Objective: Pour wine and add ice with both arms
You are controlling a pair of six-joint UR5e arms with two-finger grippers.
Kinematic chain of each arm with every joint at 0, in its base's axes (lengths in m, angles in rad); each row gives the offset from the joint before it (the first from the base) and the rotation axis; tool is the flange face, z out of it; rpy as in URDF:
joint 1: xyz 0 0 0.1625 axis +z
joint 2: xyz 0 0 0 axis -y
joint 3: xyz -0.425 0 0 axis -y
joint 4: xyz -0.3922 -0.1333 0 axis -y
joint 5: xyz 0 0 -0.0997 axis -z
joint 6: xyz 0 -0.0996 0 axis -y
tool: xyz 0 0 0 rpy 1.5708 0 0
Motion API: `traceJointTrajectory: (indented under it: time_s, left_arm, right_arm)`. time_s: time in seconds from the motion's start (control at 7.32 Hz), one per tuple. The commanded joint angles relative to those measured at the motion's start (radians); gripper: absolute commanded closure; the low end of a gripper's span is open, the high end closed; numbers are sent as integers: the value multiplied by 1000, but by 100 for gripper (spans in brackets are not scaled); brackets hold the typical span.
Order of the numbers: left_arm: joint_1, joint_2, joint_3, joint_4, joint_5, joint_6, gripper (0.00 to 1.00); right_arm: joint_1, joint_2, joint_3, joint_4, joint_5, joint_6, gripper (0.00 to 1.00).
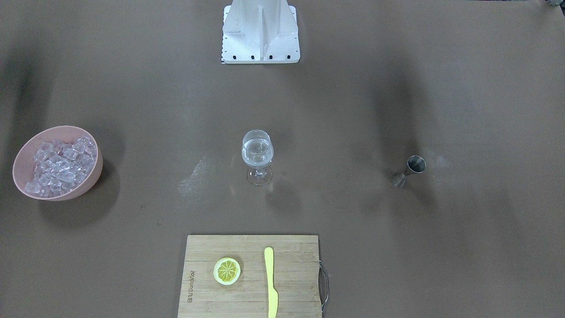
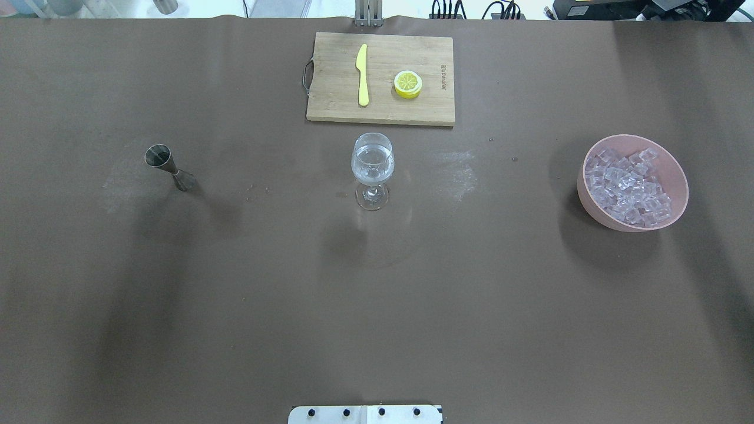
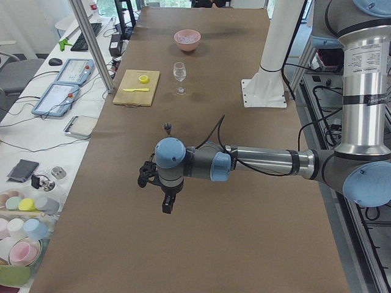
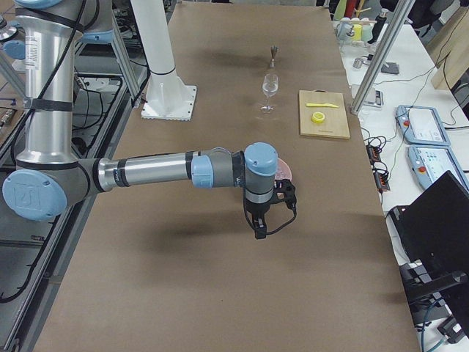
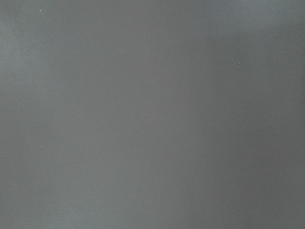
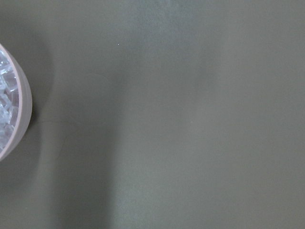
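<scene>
Left arm (image 3: 263, 162) outstretched, pincer (image 3: 166, 206) seemingly down.

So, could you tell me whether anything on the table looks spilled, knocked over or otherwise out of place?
Only whitish smears on the brown table cover, one between the wine glass and the pink bowl, a fainter one by the jigger. Glass, jigger and bowl all stand upright.

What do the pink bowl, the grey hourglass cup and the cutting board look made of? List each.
Pink round bowl: likely plastic, matte, evenly coloured.
Grey hourglass-shaped measuring cup: apparently metal, dull steel sheen.
Rectangular cutting board: wood or bamboo, pale glued strips, visible grain.
</scene>
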Motion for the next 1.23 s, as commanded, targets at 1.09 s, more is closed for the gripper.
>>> traceJointTrajectory:
  time_s: [1.09]
  left_arm:
    - [2,-107,28,-69,26,-152,2]
  right_arm:
    - [0,31,-29,-2,-6,4,0]
